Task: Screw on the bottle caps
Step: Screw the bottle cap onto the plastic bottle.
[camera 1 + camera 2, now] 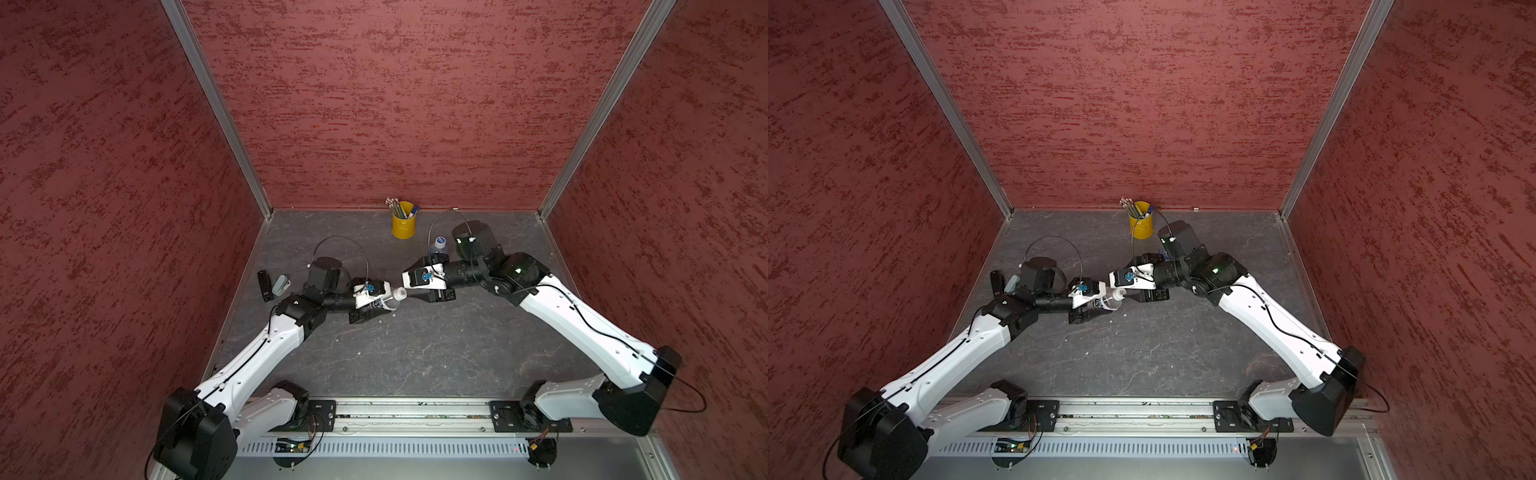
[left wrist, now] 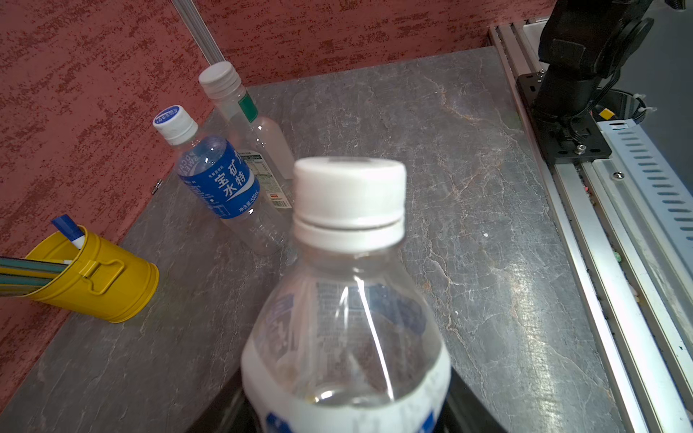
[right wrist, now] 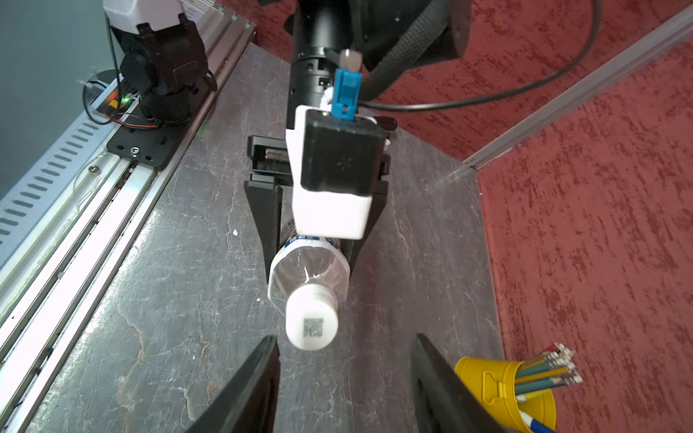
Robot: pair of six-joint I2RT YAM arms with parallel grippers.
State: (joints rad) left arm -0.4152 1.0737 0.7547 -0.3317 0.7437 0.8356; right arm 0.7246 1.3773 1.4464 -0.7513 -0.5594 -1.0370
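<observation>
My left gripper (image 1: pixel 371 308) is shut on the body of a clear white-labelled bottle (image 2: pixel 345 337), which it holds tilted above the table. A small white cap with a dark square mark (image 3: pixel 311 318) sits on that bottle's neck. My right gripper (image 3: pixel 345 337) is open and faces the cap end-on; the cap lies just beyond its fingertips, nearer one finger (image 3: pixel 262 360). In both top views the two grippers meet over the table's middle, at the cap (image 1: pixel 400 293) (image 1: pixel 1118 294). A blue-labelled bottle (image 2: pixel 221 180) with a blue-and-white cap (image 2: pixel 174 122) and a clear bottle with a green neck band (image 2: pixel 258 127) and a white cap (image 2: pixel 219 77) stand upright by the back wall.
A yellow pencil cup (image 1: pixel 404 224) stands at the back wall, close to the blue-labelled bottle (image 1: pixel 439 246). A small black object (image 1: pixel 264 284) and a grey one (image 1: pixel 280 284) lie near the left wall. The arms' metal rail (image 1: pixel 411 411) runs along the table's front edge.
</observation>
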